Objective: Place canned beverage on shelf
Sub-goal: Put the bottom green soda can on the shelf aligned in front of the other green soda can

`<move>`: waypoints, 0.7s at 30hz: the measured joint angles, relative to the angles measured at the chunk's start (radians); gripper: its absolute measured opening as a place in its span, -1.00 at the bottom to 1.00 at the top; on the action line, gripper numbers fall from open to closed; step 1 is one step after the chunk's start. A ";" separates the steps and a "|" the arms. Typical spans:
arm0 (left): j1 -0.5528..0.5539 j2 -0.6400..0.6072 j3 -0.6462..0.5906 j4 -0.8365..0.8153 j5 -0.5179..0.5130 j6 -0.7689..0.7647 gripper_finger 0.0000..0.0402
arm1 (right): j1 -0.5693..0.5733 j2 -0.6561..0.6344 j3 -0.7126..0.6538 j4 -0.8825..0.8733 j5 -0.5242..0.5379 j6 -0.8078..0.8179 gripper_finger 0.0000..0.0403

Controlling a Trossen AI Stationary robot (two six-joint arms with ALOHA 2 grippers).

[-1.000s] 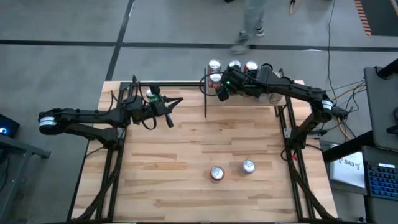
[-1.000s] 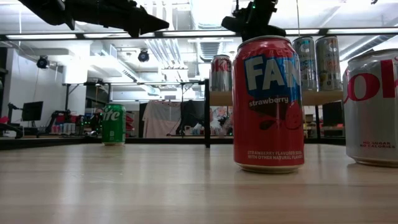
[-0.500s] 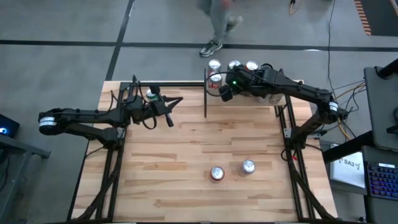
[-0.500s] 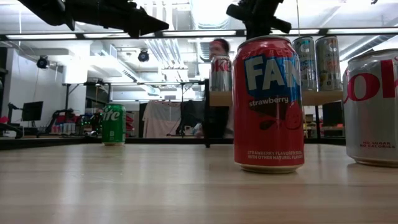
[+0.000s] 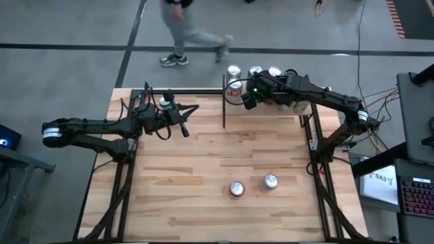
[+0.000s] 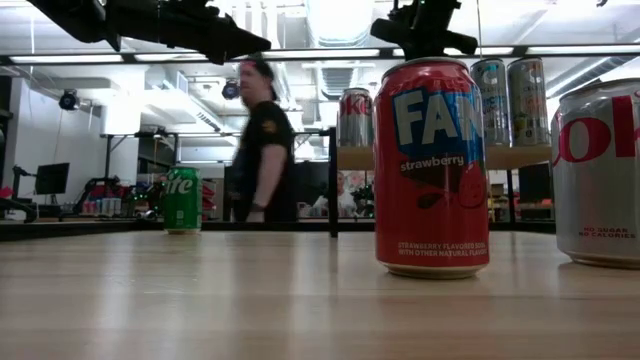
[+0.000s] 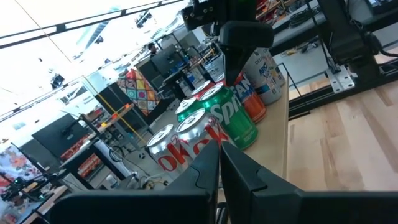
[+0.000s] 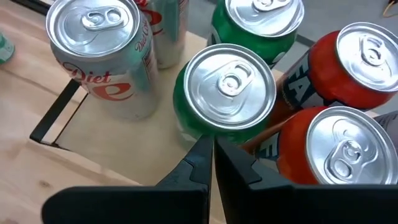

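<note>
arms were two: left arm (image 5: pixel 95 127), right arm (image 5: pixel 325 102) | shelf (image 8: pixel 106 134) was one | shelf cans (image 8: pixel 231 84) seen were eight: two green, two red, four silver | loose cans were three: red can (image 5: pixel 236 189), silver can (image 5: pixel 270 181), green can (image 5: pixel 163 103) | person (image 5: pixel 183 30) was one

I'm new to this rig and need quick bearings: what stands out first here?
The red Fanta can looms close in the low view, standing on the table's near half. At the far right corner, cans crowd the shelf, with the right pincer, shut, above them. A person walks past beyond the table.
</note>
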 joint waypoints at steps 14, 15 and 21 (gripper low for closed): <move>0.000 0.000 0.000 0.000 0.000 0.000 -1.00 | -0.002 -0.002 0.010 0.002 0.002 0.000 -0.96; 0.000 0.000 0.000 0.000 0.000 0.000 -1.00 | -0.002 -0.002 0.013 0.002 -0.003 0.000 -0.96; 0.000 0.000 0.000 0.000 0.000 0.000 -1.00 | -0.002 0.022 0.013 0.002 0.001 -0.009 -0.96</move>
